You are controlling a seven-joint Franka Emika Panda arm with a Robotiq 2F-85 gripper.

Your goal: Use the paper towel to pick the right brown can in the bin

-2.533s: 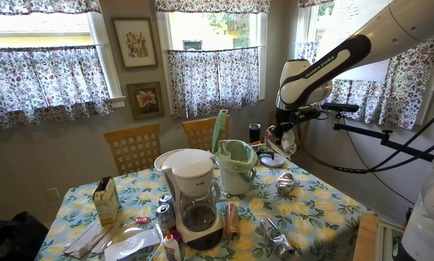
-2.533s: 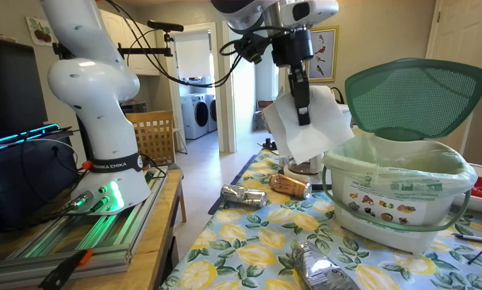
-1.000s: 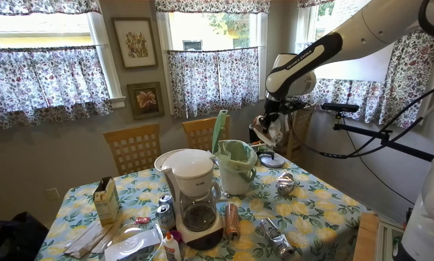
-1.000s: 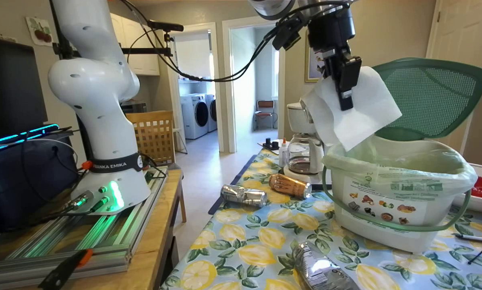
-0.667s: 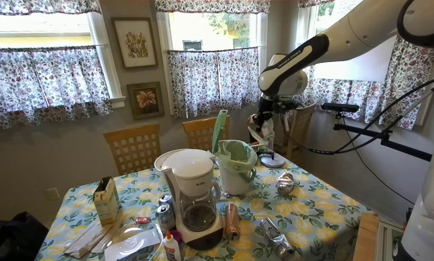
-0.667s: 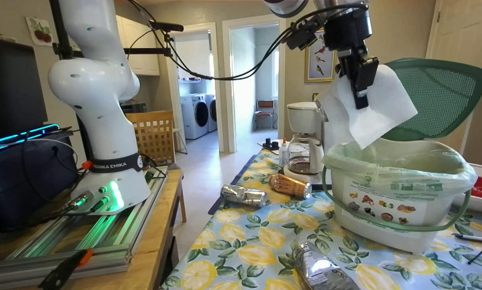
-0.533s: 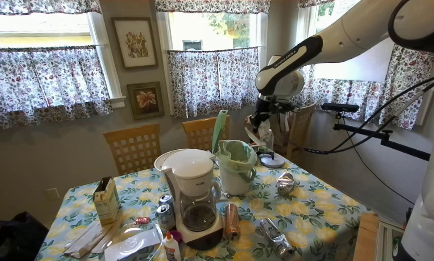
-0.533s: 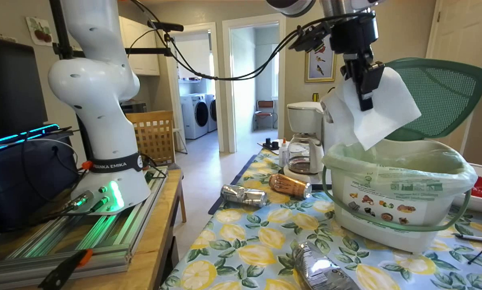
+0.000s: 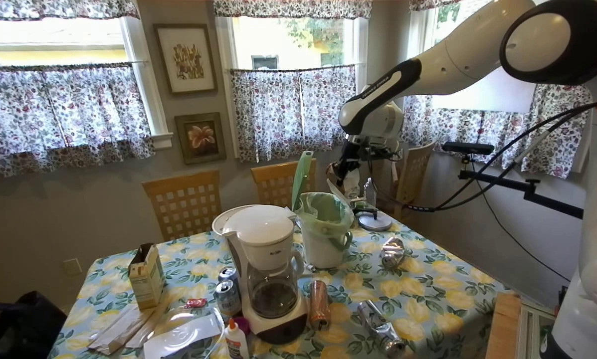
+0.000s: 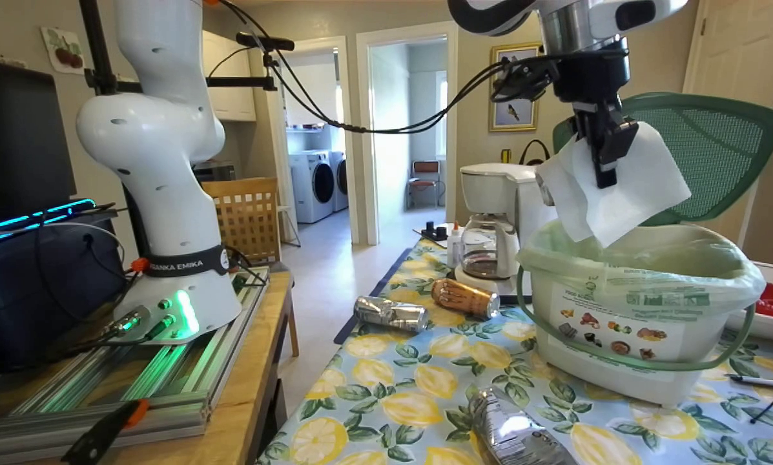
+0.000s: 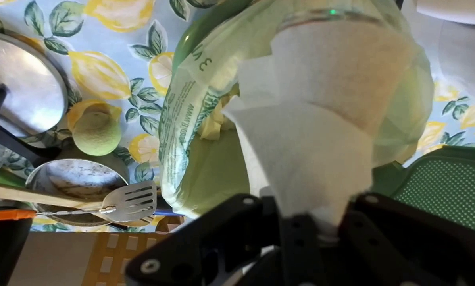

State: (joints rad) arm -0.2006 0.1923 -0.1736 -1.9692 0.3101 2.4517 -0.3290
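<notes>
Low left of the hand (image 10: 602,172), in an exterior view, we see a silver can (image 10: 389,314), then a brown can (image 10: 465,298) on the tabletop (image 10: 376,420). The hand grips the paper towel (image 10: 648,177) — wrapped partly around a second brown can (image 11: 328,17) — with the bin (image 10: 638,316) at lower right.

The table (image 10: 418,381) carries bin (image 10: 609,326), coffee maker (image 10: 493,194), cans (image 10: 391,314) and perhaps foil packaging (image 10: 514,427).

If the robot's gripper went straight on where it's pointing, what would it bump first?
Probably the green bag lining the bin below; the paper towel in the gripper would likely touch it first. Depth is unclear, so I can't tell exactly where.
</notes>
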